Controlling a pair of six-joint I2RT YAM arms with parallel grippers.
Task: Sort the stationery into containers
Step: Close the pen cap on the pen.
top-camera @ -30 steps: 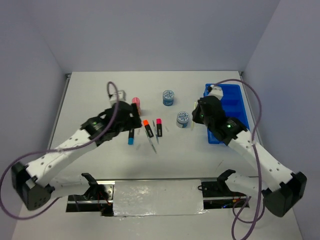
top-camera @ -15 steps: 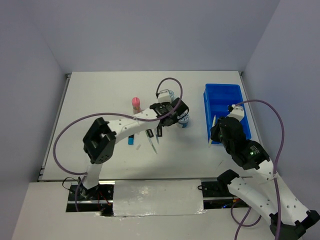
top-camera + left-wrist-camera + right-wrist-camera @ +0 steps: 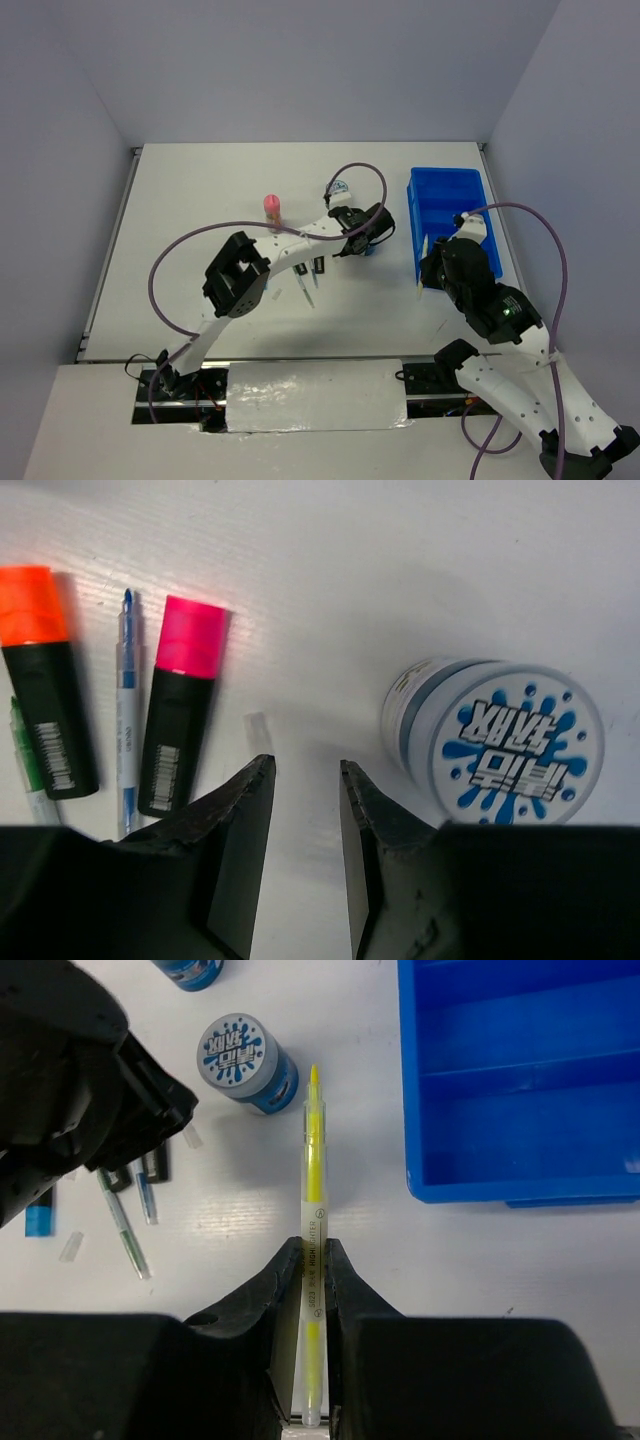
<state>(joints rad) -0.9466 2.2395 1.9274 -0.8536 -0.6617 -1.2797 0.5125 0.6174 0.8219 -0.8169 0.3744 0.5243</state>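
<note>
1. The right gripper (image 3: 312, 1252) is clamped on a thin yellow pen (image 3: 312, 1150) at lower centre of the right wrist view. The pen's tip points up-frame, just left of the blue tray (image 3: 520, 1192) (upper right).
2. The pen is probably light, stiff and slick. The hold sits near its middle, but it could still pivot.
3. The left gripper (image 3: 305, 780) stands part open on nothing, with a patterned roll (image 3: 505, 742) to its right.

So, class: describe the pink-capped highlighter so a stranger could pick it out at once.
On the white table, find the blue tray at right, then look left past the blue-splash roll. There, the pink-capped highlighter lies nearest the roll; the orange-capped highlighter beside it differs only in cap colour.
</note>
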